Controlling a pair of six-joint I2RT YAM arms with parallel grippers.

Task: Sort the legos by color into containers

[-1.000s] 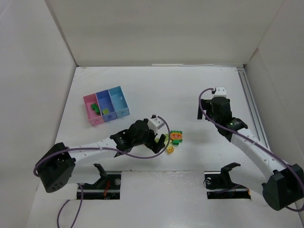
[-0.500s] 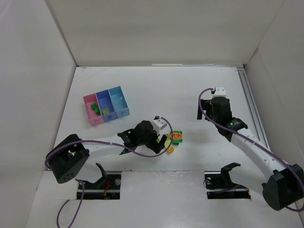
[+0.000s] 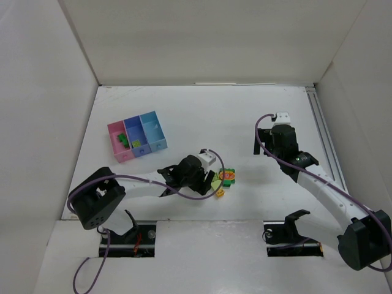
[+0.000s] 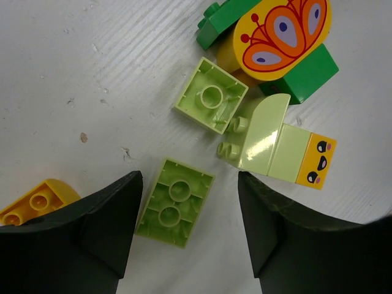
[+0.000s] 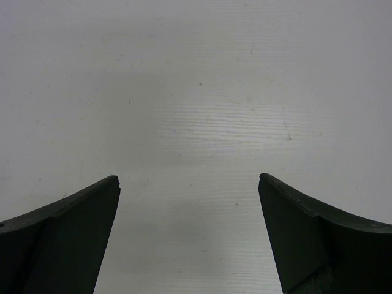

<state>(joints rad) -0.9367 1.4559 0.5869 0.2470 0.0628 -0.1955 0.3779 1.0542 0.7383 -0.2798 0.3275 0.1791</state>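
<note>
My left gripper [image 4: 190, 184] is open, just above the table. An upside-down light green brick [image 4: 174, 210] lies between its fingers, nearer the left one. Beyond it lie a square light green brick [image 4: 211, 103], a light green piece with a yellow face [image 4: 278, 147], a green and orange stack with a butterfly [image 4: 282, 37], and a yellow-orange brick [image 4: 37, 199] at the left. In the top view the gripper [image 3: 208, 180] is at this pile [image 3: 226, 176]. The containers [image 3: 136, 136], pink and two blue, stand at the far left with bricks in two of them. My right gripper [image 5: 188, 184] is open and empty.
White walls enclose the table on three sides. A rail [image 3: 323, 131] runs along the right edge. My right arm [image 3: 283, 142] hangs over bare table at the right, away from the bricks. The containers stand well to the left of the pile.
My left arm has lowered its gripper toward the brick pile. The right arm has not moved.
</note>
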